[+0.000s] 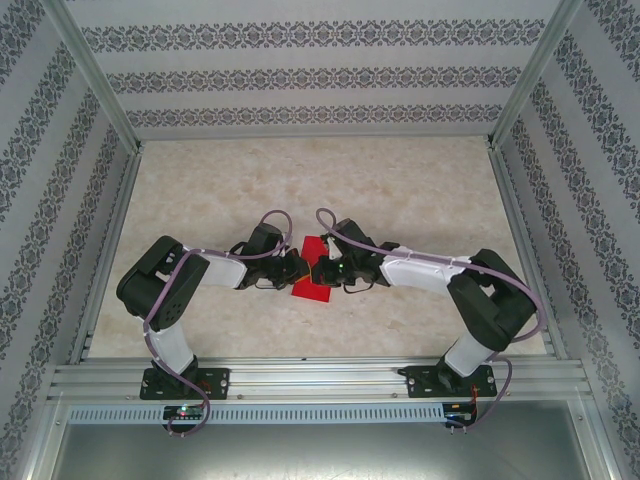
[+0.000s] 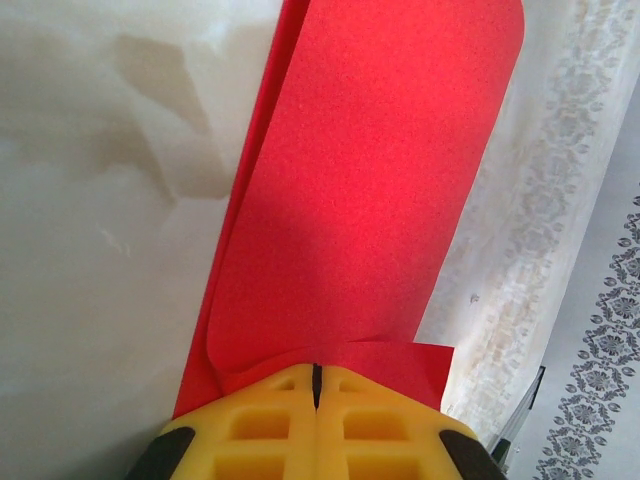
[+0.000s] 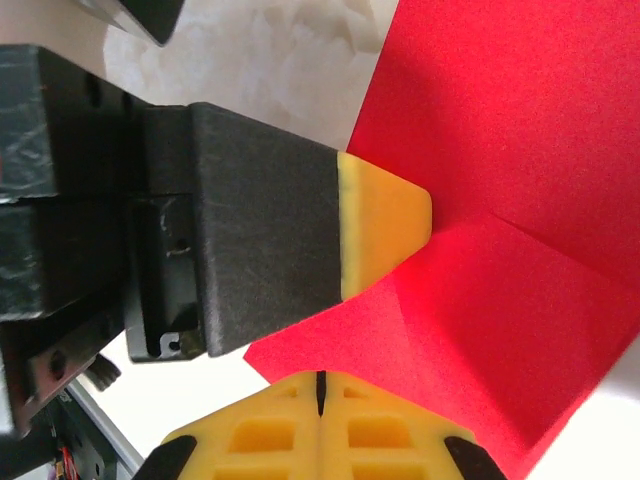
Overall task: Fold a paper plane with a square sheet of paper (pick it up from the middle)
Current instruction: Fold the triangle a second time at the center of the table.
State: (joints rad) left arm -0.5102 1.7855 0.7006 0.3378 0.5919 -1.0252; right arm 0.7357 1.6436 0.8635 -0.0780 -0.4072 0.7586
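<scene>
Paper (image 1: 311,290), curled over, at middle of tabletop (image 1: 400,190). Left gripper (image 2: 316,372) pinching its near edge; right gripper (image 3: 320,382) pressed together on the opposite side. Risk: tearing or skewed crease from uneven pull.

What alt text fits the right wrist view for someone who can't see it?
A red square sheet of paper, creased across, lies at right on a pale table. The right gripper is shut on its near edge at bottom centre; the left gripper, black with a yellow tip, meets the sheet from the left.
</scene>
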